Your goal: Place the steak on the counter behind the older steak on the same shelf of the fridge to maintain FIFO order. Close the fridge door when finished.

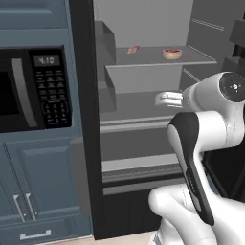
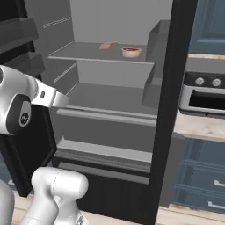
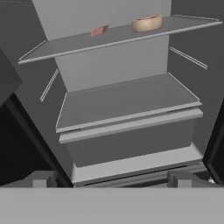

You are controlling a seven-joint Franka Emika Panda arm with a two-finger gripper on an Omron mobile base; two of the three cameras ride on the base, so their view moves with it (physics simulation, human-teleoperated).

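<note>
The fridge (image 1: 143,19) stands with both doors open. On its top shelf (image 1: 153,63) (image 2: 83,55) (image 3: 87,43) lies the bare pink steak (image 1: 133,49) (image 2: 107,45) (image 3: 99,30), far back and to the left. The older steak (image 1: 172,53) (image 2: 131,51) (image 3: 147,22), in its tan round dish, sits nearer the front and to the right on the same shelf. My gripper (image 1: 161,99) (image 2: 63,101) (image 3: 113,179) is open and empty. It hangs outside the fridge mouth, below the top shelf's height, pointing in.
The left fridge door (image 1: 88,119) shows edge-on beside a black microwave (image 1: 33,91) set in blue cabinets. The right fridge door (image 2: 169,110) stands edge-on in front of the beige counter (image 2: 204,127), which carries a silver appliance with knobs (image 2: 204,94). Lower grey shelves (image 3: 127,100) are bare.
</note>
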